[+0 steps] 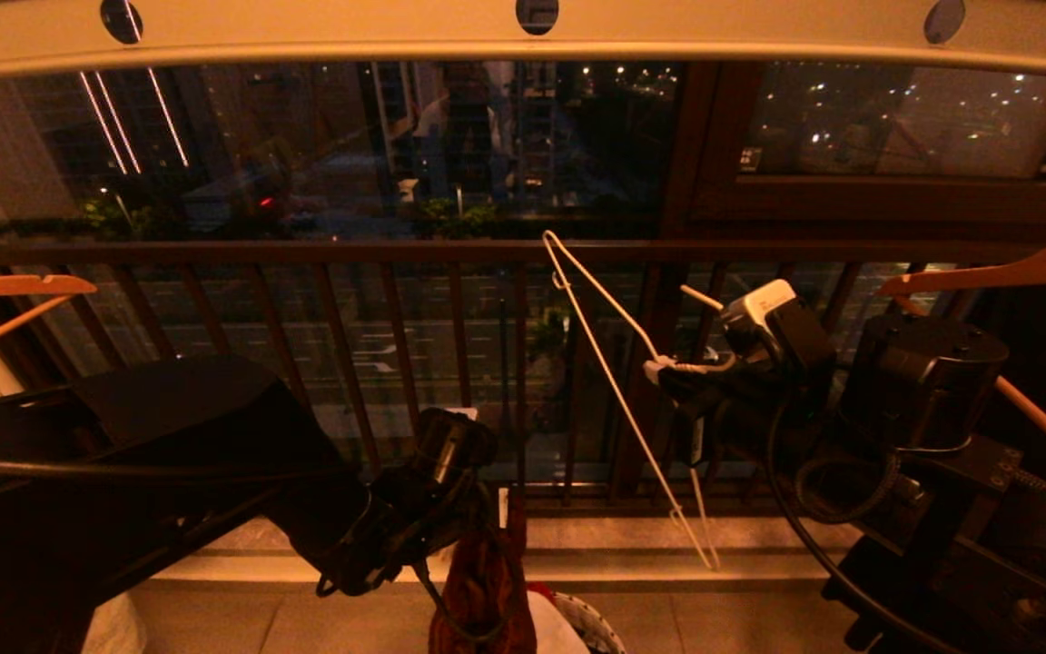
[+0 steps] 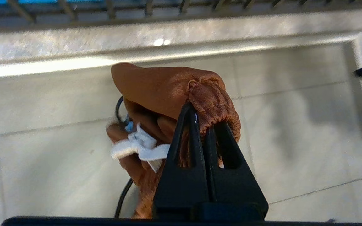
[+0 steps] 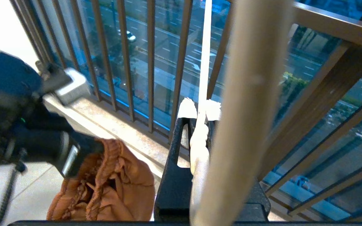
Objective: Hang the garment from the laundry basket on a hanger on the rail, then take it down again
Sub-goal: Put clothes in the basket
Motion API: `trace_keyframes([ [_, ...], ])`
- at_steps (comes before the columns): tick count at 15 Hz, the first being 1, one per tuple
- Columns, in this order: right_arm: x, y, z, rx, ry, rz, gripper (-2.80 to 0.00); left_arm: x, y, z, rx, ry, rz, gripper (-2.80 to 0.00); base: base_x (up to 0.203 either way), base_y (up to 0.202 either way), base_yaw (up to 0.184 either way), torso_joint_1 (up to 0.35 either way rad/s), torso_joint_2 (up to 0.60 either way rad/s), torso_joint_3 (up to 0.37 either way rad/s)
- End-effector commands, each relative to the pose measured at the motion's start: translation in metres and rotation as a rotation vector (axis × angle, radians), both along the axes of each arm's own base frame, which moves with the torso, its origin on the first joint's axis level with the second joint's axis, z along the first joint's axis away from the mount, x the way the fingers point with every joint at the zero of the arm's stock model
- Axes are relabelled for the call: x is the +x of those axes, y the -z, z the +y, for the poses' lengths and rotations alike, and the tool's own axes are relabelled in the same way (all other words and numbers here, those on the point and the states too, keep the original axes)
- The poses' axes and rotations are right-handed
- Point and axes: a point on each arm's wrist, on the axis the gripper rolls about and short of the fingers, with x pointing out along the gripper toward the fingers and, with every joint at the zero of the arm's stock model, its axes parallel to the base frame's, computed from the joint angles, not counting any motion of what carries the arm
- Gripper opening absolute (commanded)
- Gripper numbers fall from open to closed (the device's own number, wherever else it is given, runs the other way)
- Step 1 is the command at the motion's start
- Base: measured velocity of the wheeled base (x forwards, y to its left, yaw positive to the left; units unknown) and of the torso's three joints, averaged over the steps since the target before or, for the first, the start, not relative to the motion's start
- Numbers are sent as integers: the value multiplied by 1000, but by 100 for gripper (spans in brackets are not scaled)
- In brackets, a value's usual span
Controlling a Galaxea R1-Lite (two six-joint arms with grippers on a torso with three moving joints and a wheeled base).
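Note:
The garment (image 1: 484, 581), rust-brown shorts, hangs bunched from my left gripper (image 1: 479, 516) low at the centre, just above the laundry basket's patterned rim (image 1: 588, 625). In the left wrist view the left gripper (image 2: 200, 121) is shut on the garment's gathered waistband (image 2: 211, 97), and the white drawstring (image 2: 137, 147) dangles beside it. My right gripper (image 1: 661, 371) is shut on the twisted neck of the white wire hanger (image 1: 609, 377), which is held tilted in front of the railing. The right wrist view shows the right gripper (image 3: 200, 121), the hanger neck (image 3: 199, 147) and the garment (image 3: 115, 185). The rail (image 1: 323, 41) runs overhead.
The dark brown barred railing (image 1: 378, 250) and a stone ledge (image 1: 596, 536) lie straight ahead. Wooden hangers stick in from the left (image 1: 14, 286) and the right (image 1: 1022, 268). A pale blurred bar (image 3: 247, 103) crosses close to the right wrist camera. Tiled floor (image 2: 294, 125) lies below.

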Motion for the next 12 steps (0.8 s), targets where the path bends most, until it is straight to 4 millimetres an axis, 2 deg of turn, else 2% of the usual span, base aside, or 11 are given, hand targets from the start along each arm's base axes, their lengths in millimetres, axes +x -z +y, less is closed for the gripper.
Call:
trace_keyframes([
  [1,0,-1,0,2,0,-5,-280,1,17,-1,27,-7,32,-280,0,0,0,0,0,0],
  [5,0,1,0,-1,0,-1,-280,3,36,-5,84,-11,51,-280,0,0,0,0,0,0],
  [9,1,0,-1,0,3,-3,-280,-10,30,-24,127,19,80,-280,0,0,0,0,0,0],
  [12,1,0,-1,0,3,-2,-280,-3,32,-36,155,3,144,-280,0,0,0,0,0,0],
])
